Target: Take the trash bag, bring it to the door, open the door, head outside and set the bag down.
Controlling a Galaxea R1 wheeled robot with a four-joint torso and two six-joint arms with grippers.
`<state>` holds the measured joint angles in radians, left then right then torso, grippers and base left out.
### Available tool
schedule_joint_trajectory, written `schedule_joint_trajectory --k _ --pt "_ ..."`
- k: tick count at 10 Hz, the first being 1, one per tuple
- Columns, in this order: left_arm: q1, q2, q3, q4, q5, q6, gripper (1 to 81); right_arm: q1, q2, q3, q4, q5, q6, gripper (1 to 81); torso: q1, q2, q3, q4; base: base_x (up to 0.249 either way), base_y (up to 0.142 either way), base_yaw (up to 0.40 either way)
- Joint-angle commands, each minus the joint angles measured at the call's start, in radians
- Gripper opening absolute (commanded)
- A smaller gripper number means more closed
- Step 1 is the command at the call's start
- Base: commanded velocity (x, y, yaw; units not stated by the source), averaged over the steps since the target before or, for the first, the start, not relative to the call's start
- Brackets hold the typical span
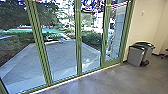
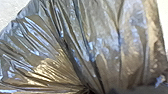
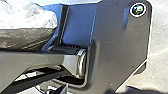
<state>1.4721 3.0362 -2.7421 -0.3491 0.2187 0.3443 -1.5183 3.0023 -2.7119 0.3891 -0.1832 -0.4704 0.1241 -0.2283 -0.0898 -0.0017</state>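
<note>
- Across L wrist view: shiny trash bag (image 2: 107, 50), pleats meeting near bottom ctr.
- Head view, L to ctr: green-framed glass panels (image 1: 79, 50); at R, grey bin (image 1: 135, 57).
- L & R grippers: can't tell if apart or clamped.

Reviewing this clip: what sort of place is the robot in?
Probably a ground-floor room or lobby of an office building: a green-framed glass wall looks onto a paved yard at about floor level, and a gray bin stands indoors on the smooth floor.
</note>
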Motion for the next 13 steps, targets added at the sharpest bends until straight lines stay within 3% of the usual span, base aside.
schedule_joint_trajectory --k 1,13 --pt "-0.051 0.003 0.004 0.004 0.080 0.010 1.0 0.048 0.000 -0.002 -0.001 -0.073 -0.002 81.1 0.000 0.000 0.000 0.000 0.135 -0.095 0.000" --pt "-0.051 0.001 0.004 0.004 0.080 0.012 1.0 0.048 0.002 -0.002 -0.001 -0.068 -0.002 81.1 0.000 0.000 0.000 0.000 0.134 -0.095 0.000"
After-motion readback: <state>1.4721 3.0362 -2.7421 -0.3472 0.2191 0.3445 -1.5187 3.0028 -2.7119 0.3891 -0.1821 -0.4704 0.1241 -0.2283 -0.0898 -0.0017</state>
